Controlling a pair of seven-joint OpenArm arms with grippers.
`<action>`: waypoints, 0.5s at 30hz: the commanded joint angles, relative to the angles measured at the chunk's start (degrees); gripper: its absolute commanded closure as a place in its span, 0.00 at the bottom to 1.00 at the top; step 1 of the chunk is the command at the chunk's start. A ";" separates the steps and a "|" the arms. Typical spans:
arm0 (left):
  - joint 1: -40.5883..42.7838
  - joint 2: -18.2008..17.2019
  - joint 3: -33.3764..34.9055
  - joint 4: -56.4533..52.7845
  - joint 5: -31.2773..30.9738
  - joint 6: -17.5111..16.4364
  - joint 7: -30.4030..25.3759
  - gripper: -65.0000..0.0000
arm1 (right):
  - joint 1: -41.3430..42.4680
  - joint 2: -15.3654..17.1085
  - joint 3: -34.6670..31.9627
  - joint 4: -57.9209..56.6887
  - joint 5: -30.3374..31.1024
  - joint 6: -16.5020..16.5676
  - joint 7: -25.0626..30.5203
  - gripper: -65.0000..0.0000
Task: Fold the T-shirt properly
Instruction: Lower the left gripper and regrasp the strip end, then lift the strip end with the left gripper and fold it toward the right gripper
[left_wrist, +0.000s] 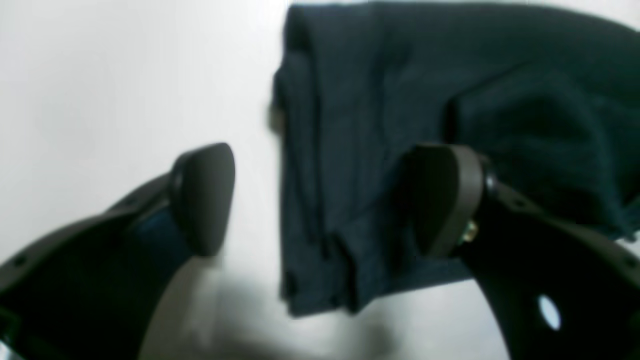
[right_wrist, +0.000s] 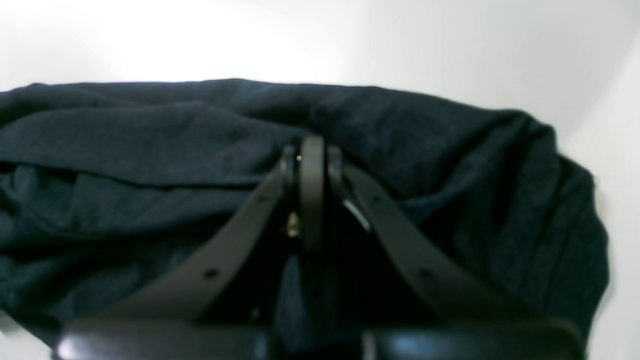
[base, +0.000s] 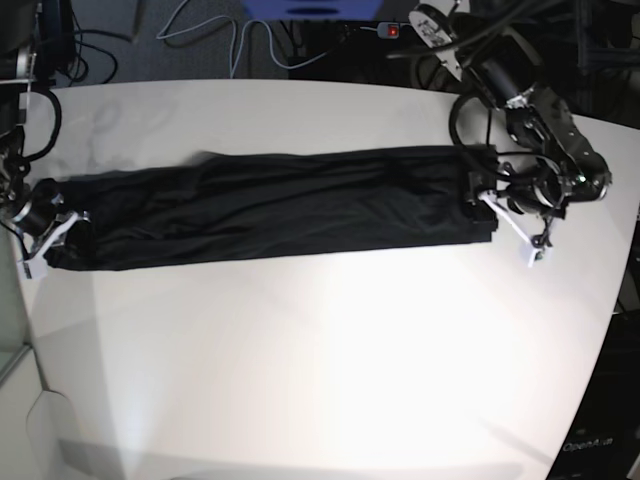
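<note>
Jaws at long, flattened T-shirt (base: 270, 205)

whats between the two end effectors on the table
The T-shirt, folded into one long black band, spans the whole stretch from the right end effector to the left end effector; the base view shows it best.

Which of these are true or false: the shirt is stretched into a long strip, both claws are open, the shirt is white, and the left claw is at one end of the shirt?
1. The T-shirt lies as a long strip across the table. True.
2. Both claws are open. False: the left claw is open wide, the right claw is shut.
3. The shirt is white. False: it is black, on a white table.
4. The left claw is at one end of the shirt. True.
</note>
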 joint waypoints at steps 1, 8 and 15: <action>0.78 0.89 0.16 -2.08 1.60 0.34 4.37 0.20 | -0.68 -0.32 -0.99 -0.56 -5.34 -1.08 -7.49 1.00; 2.89 2.12 0.42 -2.43 1.77 0.34 4.63 0.20 | -0.07 -0.32 -0.90 -0.47 -5.34 -1.08 -7.49 1.00; 5.88 1.59 0.42 -2.17 1.60 0.34 6.57 0.20 | 0.20 -0.32 -0.90 -0.47 -5.34 -1.08 -7.49 1.00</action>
